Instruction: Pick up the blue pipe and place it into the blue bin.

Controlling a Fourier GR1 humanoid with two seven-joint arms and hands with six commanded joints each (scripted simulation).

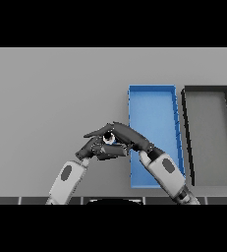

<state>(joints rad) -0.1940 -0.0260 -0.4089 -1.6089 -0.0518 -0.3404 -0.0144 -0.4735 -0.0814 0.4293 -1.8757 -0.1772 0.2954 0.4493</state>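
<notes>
Only a small blue and white bit of the blue pipe point(109, 139) shows, held up between my hands just left of the blue bin point(152, 98). My right hand point(132, 138) reaches left across the bin's near left wall, its fingers arched over the pipe and its thumb under it, pinching it. My left hand point(93, 148) lies right beside and below the pipe with relaxed fingers pointing right, close under the right hand's fingers. Most of the pipe is hidden by the two hands.
A dark grey bin point(207, 89) stands directly right of the blue bin, both long and open-topped. The grey table stretches bare to the left and back.
</notes>
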